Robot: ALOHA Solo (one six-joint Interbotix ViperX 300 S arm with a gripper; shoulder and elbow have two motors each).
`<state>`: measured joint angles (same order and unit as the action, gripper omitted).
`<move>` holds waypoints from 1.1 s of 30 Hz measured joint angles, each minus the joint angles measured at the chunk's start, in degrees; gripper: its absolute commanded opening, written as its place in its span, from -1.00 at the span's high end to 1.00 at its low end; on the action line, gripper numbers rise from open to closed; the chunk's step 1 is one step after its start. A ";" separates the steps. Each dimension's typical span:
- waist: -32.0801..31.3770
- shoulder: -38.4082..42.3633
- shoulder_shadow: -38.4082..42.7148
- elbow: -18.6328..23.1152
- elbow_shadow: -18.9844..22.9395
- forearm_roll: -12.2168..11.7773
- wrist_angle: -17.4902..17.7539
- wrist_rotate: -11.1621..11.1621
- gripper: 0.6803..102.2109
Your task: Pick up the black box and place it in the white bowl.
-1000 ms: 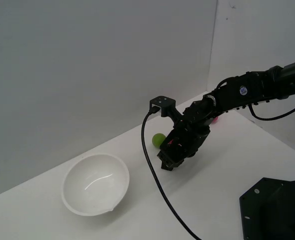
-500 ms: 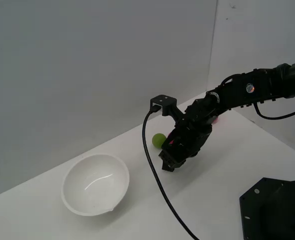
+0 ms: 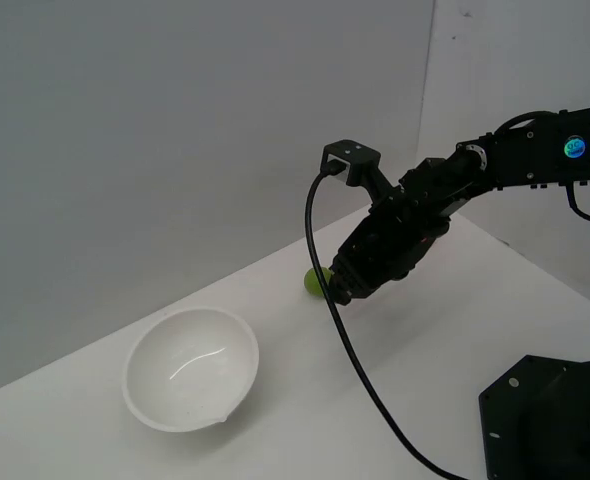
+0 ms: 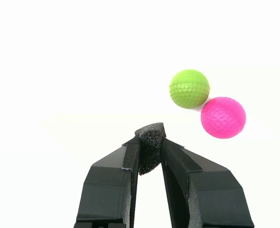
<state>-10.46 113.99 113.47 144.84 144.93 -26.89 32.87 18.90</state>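
Note:
My gripper (image 4: pixel 149 147) is shut on the black box (image 4: pixel 150 145), a small matte black foam cube pinched between the two fingertips. In the exterior view the gripper (image 3: pixel 347 290) hangs in the air above the table, beside the green ball, and the cube cannot be made out there. The white bowl (image 3: pixel 190 368) stands on the table toward the exterior view's left, well apart from the gripper and empty inside.
A green ball (image 4: pixel 189 88) and a pink ball (image 4: pixel 223 117) lie close together on the white table; the green ball also shows in the exterior view (image 3: pixel 315 283). A black base (image 3: pixel 550 420) sits at the lower right. A black cable (image 3: pixel 360 375) hangs from the wrist.
The gripper has lifted off the table and moved up and toward the exterior view's right, keeping the black box. The bowl and green ball have not moved.

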 measured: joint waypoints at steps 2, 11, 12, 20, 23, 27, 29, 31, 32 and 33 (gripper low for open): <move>0.26 0.97 0.97 -0.97 -1.05 0.00 0.88 0.00 0.97; 1.32 3.52 3.60 -5.89 -5.80 0.97 5.10 0.00 0.97; 1.32 3.52 3.60 -6.06 -5.89 0.97 5.19 0.09 0.97; 1.32 4.39 4.48 -7.38 -7.38 1.05 6.24 -0.70 0.97; 0.79 4.48 4.57 -8.44 -8.26 1.05 7.21 -0.70 0.97; -1.67 4.48 4.57 -9.67 -9.67 1.14 7.29 -1.85 0.97; -3.08 4.04 4.22 -10.28 -10.28 1.14 7.38 -2.37 0.97; -4.13 3.78 3.96 -10.81 -10.72 1.05 7.38 -3.34 0.97; -4.57 3.87 3.96 -10.99 -10.90 1.14 7.38 -3.43 0.97; -4.92 3.87 3.96 -11.07 -10.99 1.14 7.38 -3.52 0.97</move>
<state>-15.38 117.86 117.42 133.77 133.95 -25.75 40.25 15.38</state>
